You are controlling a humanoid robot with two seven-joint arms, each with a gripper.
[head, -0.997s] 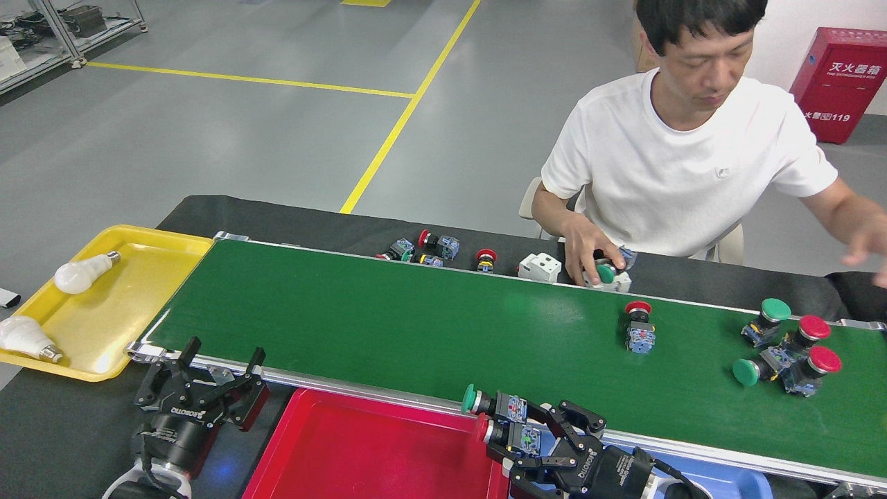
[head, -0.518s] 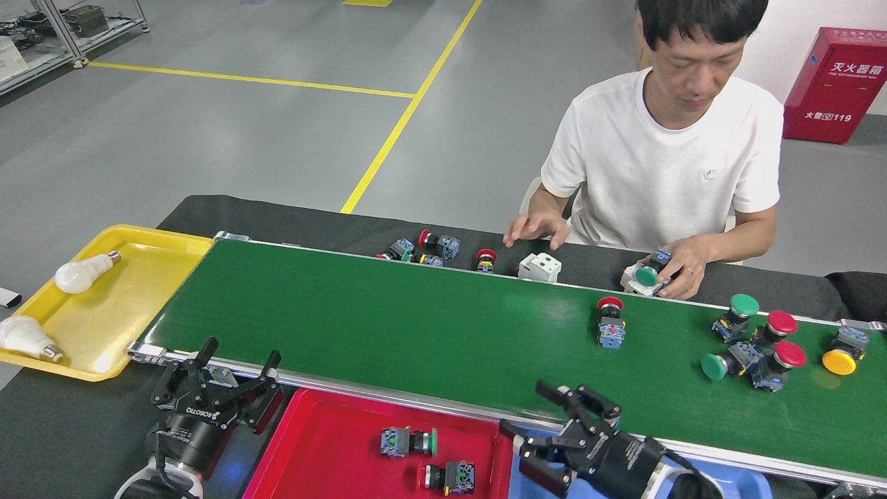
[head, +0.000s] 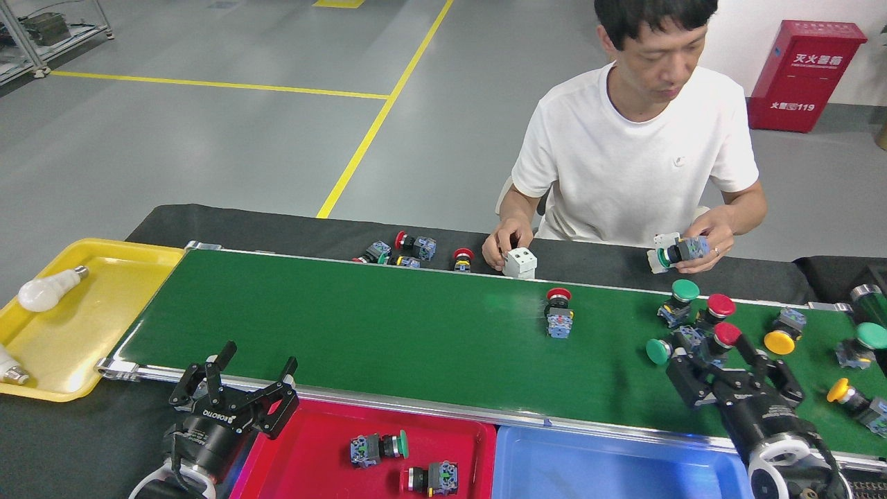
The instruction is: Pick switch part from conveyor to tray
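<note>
Running across a black table (head: pixel 291 225) on grey floor (head: pixel 208 138), conveyor (head: pixel 388 333) carries switches; both grippers' fingers apart, L (head: pixel 251 378) & R (head: pixel 734 360).

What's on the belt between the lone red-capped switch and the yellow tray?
Nothing: in the head view, the conveyor is bare green from the red-capped switch leftward to the yellow tray.

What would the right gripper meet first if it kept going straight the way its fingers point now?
Most likely the cluster of switch parts on the conveyor: the open right gripper points up-left at the red-capped one between its fingertips. Its height above them is unclear.
</note>
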